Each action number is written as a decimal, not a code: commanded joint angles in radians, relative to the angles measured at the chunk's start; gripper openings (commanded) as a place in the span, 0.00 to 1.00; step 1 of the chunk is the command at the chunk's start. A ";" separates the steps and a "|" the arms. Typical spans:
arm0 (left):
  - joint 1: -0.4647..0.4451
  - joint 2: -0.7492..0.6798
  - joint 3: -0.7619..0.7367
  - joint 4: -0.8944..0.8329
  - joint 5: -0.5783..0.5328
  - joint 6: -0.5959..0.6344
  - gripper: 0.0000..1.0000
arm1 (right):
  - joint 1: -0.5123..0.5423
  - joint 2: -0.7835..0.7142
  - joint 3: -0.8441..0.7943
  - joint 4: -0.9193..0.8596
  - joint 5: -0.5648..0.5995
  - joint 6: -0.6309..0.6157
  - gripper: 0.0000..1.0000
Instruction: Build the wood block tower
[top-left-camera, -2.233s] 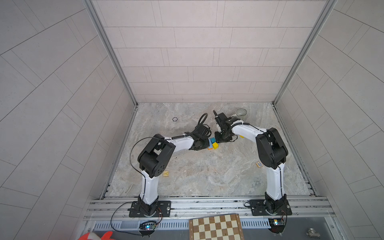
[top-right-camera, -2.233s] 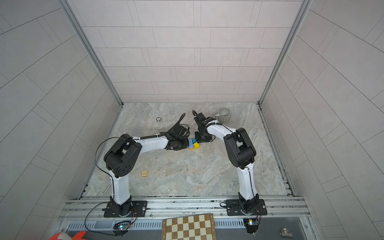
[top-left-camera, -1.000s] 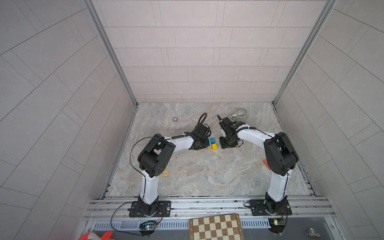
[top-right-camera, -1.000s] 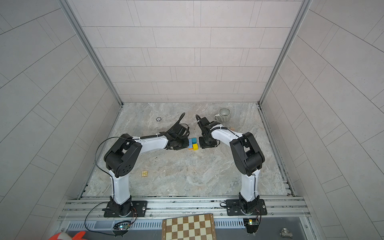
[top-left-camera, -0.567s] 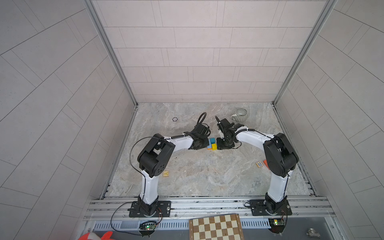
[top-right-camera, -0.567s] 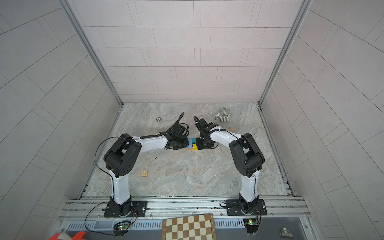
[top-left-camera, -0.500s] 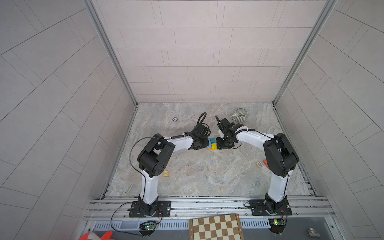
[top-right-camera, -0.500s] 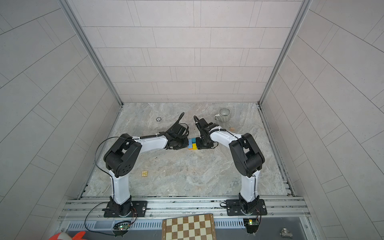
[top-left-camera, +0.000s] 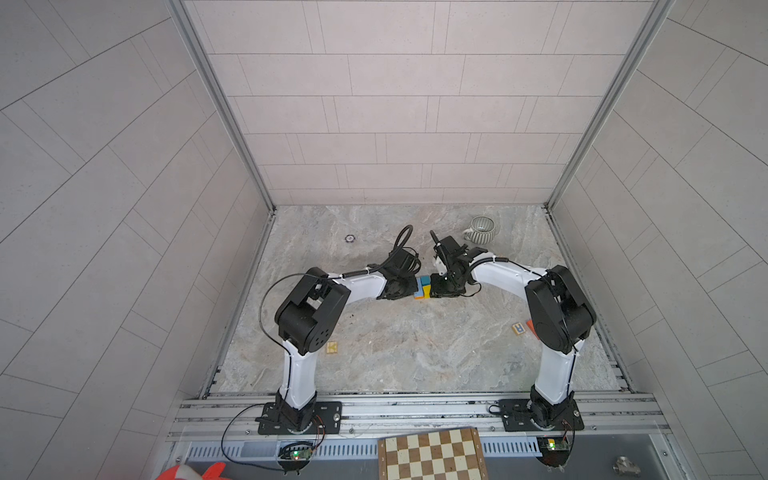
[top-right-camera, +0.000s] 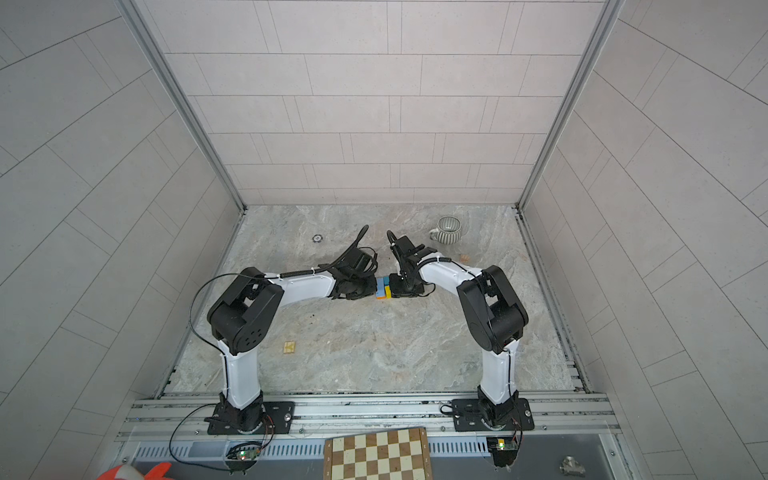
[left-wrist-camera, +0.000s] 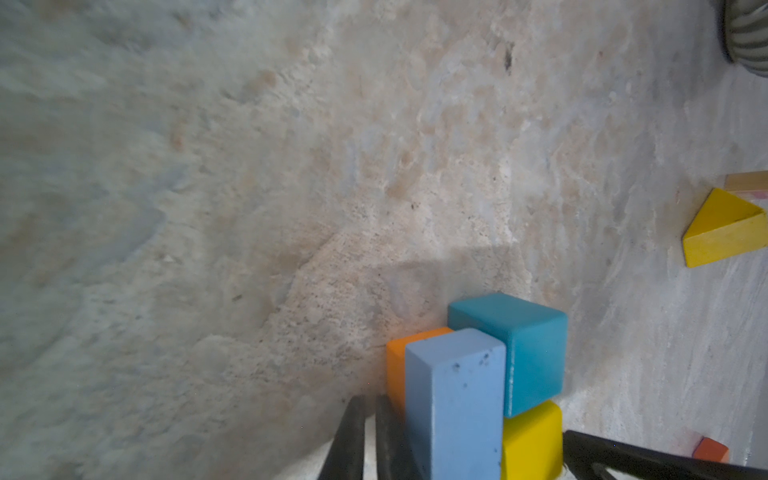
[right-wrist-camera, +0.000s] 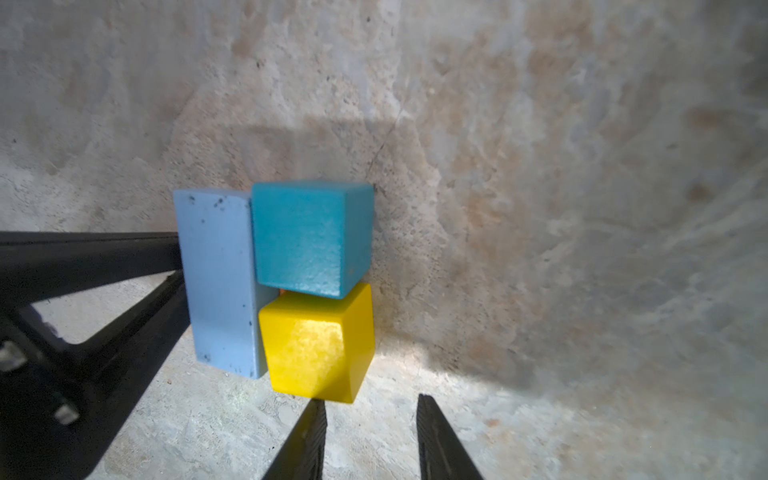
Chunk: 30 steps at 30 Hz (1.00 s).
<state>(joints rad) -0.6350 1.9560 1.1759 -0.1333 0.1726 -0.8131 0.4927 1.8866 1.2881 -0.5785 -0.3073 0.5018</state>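
Right wrist: two blue blocks (right-wrist-camera: 220, 282) (right-wrist-camera: 309, 237), yellow block (right-wrist-camera: 318, 343); left gripper (right-wrist-camera: 166, 253) closed, right gripper (right-wrist-camera: 371, 403) parted.

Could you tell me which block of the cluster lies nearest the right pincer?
The yellow cube: it sits just ahead of the right pincer, while the teal cube and pale blue bar lie farther off.

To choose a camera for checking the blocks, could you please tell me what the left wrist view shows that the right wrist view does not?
Only the left wrist view shows a loose yellow wedge and the edge of the striped mug. Only the right wrist view shows the right claw open and empty, just short of the yellow cube. Both show the light blue block, teal cube and yellow cube packed together.
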 joint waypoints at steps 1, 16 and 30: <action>0.002 -0.024 -0.002 -0.011 -0.004 0.005 0.13 | 0.001 0.007 0.016 -0.004 -0.007 0.005 0.38; 0.009 -0.210 -0.033 -0.122 -0.081 0.066 0.58 | -0.037 -0.246 -0.057 -0.053 0.058 -0.012 0.46; 0.008 -0.551 -0.238 -0.222 -0.190 0.083 1.00 | -0.206 -0.588 -0.313 -0.175 0.270 0.034 0.67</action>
<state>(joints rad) -0.6304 1.4410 0.9813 -0.3138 0.0132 -0.7425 0.3119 1.3491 1.0111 -0.7002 -0.1131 0.5121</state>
